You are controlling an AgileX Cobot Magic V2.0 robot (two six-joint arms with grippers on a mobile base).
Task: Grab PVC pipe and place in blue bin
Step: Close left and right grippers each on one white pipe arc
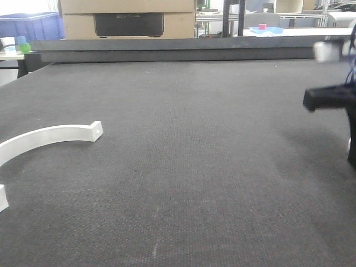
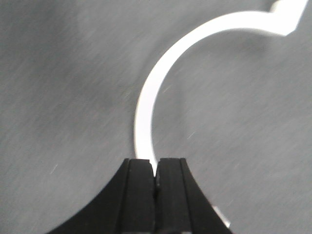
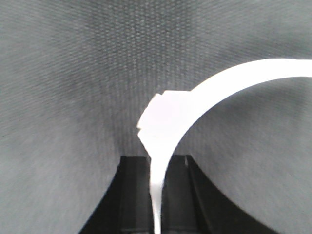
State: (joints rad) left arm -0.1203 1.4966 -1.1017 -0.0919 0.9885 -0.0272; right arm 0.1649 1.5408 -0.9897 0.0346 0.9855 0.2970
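Containers: a blue bin (image 1: 33, 26) stands beyond the far table edge at 10 o'clock of the front view, and its contents cannot be seen from this angle. A blue tray (image 1: 275, 30) sits on a far bench at 1 o'clock with a pink block (image 1: 262, 26) on it. A cardboard box (image 1: 128, 6) with a black panel (image 1: 129, 24) stands at 12 o'clock. No PVC is visible in any container. Task items: the left PVC piece (image 2: 146, 102), a white curved strip, runs from beneath the left gripper (image 2: 156, 170) up towards 1 o'clock in the left wrist view and ends in a flanged tab. The black fingers are pressed together above it, empty. In the front view a matching white arc lies on the mat at 9 o'clock, its tab pointing to 3 o'clock. A small white end shows at 8 o'clock on the frame edge; whether it belongs to the same piece cannot be determined. The right PVC piece (image 3: 219, 85) rises between the fingers of the right gripper (image 3: 157, 163), which are clamped on it, and arcs away to 3 o'clock. Surface: a dark grey woven mat (image 1: 194, 156) covers the table. A black part of the right arm (image 1: 328, 95) hangs above it at 3 o'clock, with a blurred white object just above. Room: a green cube (image 1: 25, 48) and a blue cube (image 1: 21, 40) sit on a side table at 10 o'clock.
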